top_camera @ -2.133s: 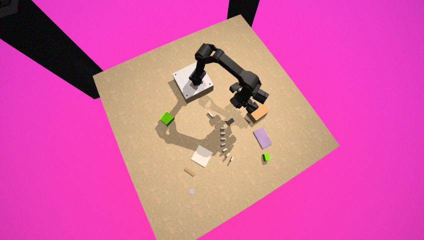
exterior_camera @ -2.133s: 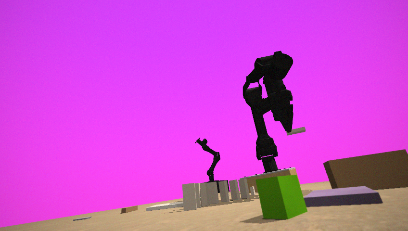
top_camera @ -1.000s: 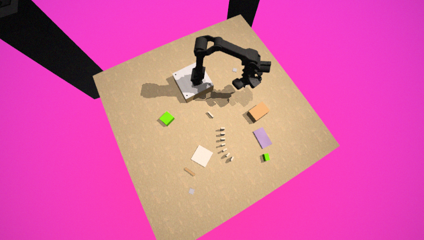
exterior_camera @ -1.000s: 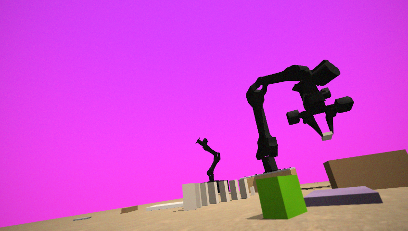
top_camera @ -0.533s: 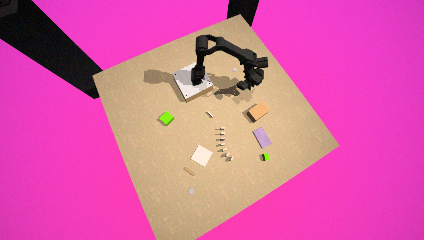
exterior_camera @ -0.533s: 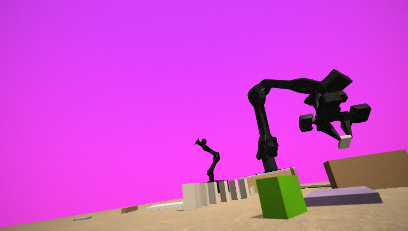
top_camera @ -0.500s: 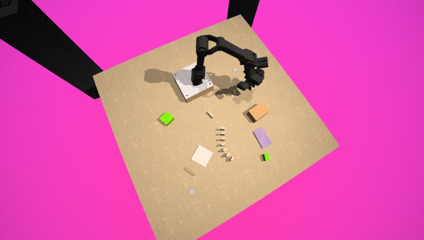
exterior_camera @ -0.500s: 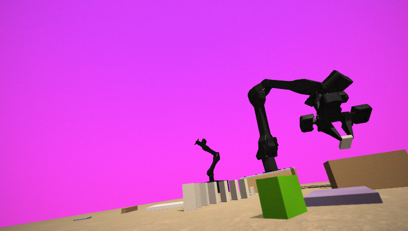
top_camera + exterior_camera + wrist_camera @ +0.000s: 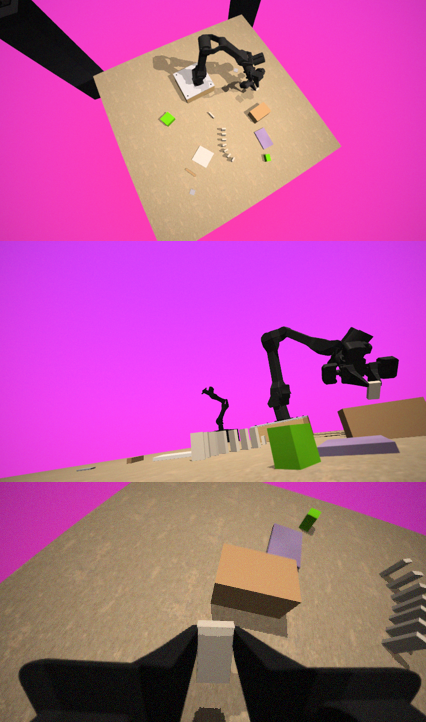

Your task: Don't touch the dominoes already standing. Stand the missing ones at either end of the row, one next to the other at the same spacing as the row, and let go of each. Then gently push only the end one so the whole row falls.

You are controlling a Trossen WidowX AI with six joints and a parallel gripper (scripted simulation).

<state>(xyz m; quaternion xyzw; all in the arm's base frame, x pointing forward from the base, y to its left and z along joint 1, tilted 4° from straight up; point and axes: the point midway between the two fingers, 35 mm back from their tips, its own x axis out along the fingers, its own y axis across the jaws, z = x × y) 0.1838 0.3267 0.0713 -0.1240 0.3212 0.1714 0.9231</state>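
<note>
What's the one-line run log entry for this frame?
gripper: shut on domino | position: airborne beside orange block | row: standing, untouched | spare domino: lying flat

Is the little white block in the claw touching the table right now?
No: in the exterior view the domino hangs pinched in the claw, well above the table and higher than the orange box.
</note>
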